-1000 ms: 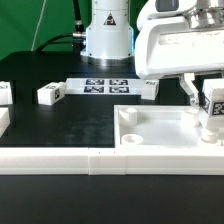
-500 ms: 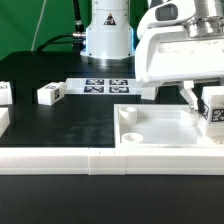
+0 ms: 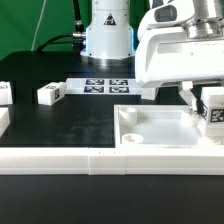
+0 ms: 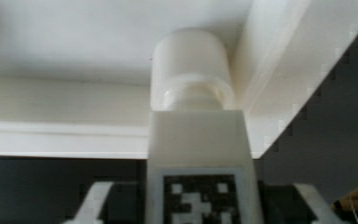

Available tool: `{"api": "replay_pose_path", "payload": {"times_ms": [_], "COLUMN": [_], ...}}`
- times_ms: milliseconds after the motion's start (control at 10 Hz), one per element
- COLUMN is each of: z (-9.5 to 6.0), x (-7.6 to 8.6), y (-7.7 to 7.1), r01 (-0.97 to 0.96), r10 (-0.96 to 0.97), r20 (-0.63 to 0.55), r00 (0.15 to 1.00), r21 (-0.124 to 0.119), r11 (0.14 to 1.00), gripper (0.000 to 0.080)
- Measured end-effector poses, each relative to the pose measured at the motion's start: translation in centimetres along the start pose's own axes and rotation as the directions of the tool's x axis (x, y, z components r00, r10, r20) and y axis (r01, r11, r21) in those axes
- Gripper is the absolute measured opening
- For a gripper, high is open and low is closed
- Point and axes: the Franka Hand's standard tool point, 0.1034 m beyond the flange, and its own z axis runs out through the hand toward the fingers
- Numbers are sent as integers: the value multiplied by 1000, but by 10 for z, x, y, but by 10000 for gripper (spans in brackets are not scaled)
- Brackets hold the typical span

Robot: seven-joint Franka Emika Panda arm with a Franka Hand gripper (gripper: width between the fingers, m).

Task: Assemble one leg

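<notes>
My gripper (image 3: 208, 112) is shut on the leg (image 3: 214, 110), a small white block with a black-and-white tag. I hold it upright over the near right corner of the large white tray-like top (image 3: 160, 130), at the exterior view's right. In the wrist view the leg (image 4: 197, 140) fills the middle between my gripper's (image 4: 199, 205) two fingers, tag facing the camera. Its rounded end points at the top's inner surface (image 4: 69, 50) near a corner wall. I cannot tell whether the leg's end touches the top.
Two more white tagged blocks (image 3: 50, 93) (image 3: 5, 93) lie at the exterior view's left, and another (image 3: 150, 88) lies behind the top. The marker board (image 3: 105, 85) lies near the robot base. A long white rail (image 3: 60, 160) runs along the front.
The gripper with the leg shifted slightly over the top's right corner a second ago. Since half a second ago nothing has visibly moved.
</notes>
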Motion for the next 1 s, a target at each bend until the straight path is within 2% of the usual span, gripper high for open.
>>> {"api": "replay_pose_path", "payload": {"times_ms": [100,200,300,400,800,1000], "z": [0,0,0,0,-1,-14], "x": [0,0,0,0,0,14], "y": [0,0,0,0,0,0], "r01": [0,0,0,0,-1,-5], "r10": [0,0,0,0,1,4], "r20": [0,0,0,1,7,25], "r00": [1000,1000,1000,1000,1000,1000], "r21": [0,0,0,0,1,11], "r11": [1000,1000,1000,1000,1000,1000], "gripper": [467,596,596,638,649,649]}}
